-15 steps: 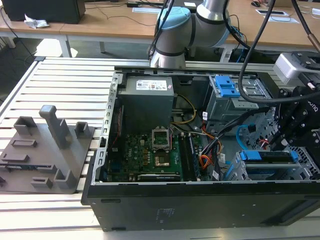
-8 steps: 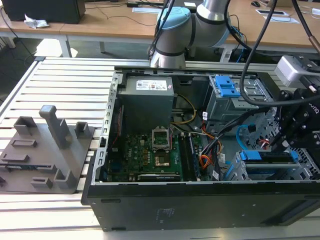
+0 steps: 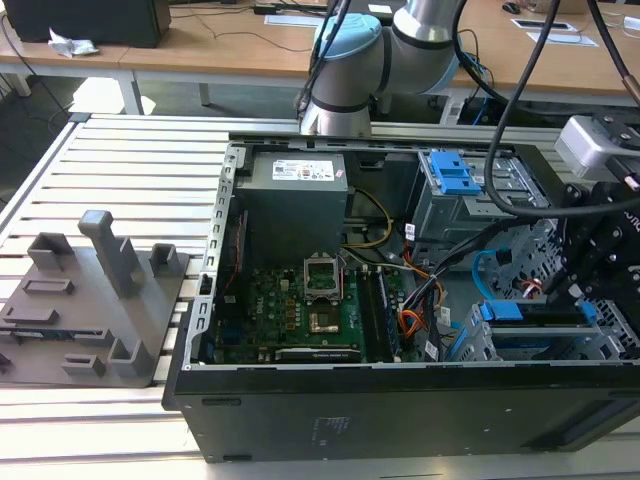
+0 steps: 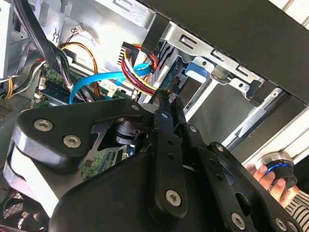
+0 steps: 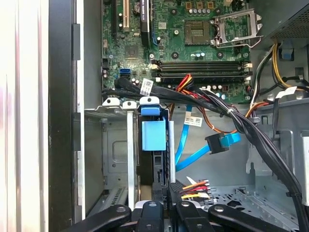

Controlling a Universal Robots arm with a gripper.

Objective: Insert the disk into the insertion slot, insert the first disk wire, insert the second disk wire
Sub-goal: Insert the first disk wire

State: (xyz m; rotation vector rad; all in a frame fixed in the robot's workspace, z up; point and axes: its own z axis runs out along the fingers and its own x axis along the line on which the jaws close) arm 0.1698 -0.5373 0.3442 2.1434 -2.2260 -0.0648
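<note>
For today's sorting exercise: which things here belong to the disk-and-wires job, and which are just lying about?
Job: gripper, shut on coloured disk wire; disk in insertion slot; blue disk wire.
Lying about: grey fixture, power supply, blue-latched bay.

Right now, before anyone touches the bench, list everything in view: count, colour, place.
computer case: one, black, open, on slatted table
motherboard: one, green, inside the case
power supply: one, grey, beside the motherboard
disk: one, blue caddy, in the insertion slot
SATA cable: one, blue, beside the disk
power lead: one, red, yellow, black, at the disk
fixture tray: one, grey, exterior view's left of case
person's hand: one, outside the case
robot arm: one, grey and pale blue, at the case's far side
pincer: one, black, shut on the power lead
</note>
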